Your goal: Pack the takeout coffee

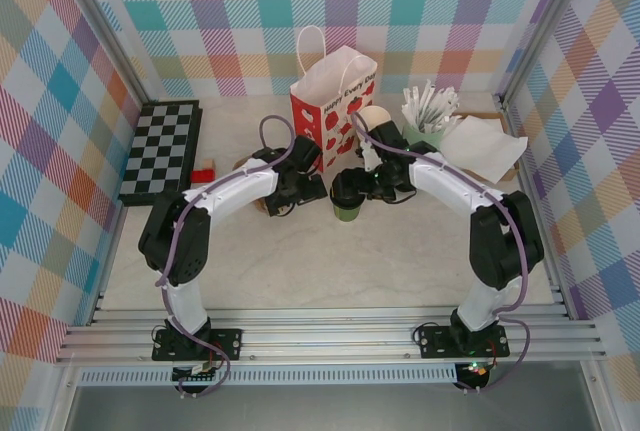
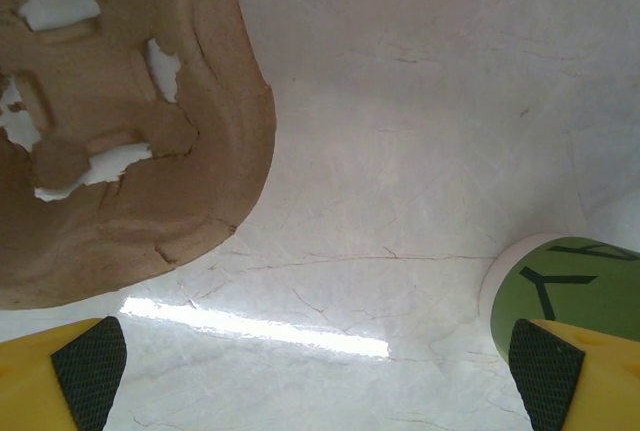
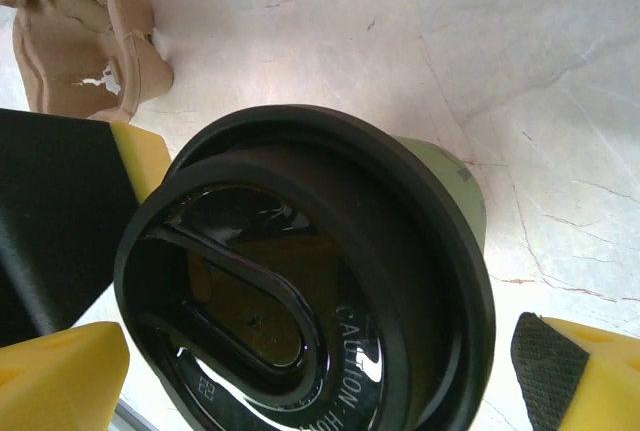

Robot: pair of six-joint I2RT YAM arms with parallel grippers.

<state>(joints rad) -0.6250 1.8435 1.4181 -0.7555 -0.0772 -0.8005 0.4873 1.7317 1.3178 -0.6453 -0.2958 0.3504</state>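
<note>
Plaid walls (image 1: 60,101) surround a pale marbled table (image 1: 330,261), where a small dark green paper cup with a black plastic lid (image 3: 300,281) stands upright before a white paper bag with red apples (image 1: 332,101). The right end effector (image 3: 310,376) is open with one finger at each side of the cup; the left end effector (image 2: 318,376), open and empty, hangs beside a brown moulded pulp carrier (image 2: 110,121). I judge the grasp is in hand: next the fingers must close under the lid, keeping the cup upright.
</note>
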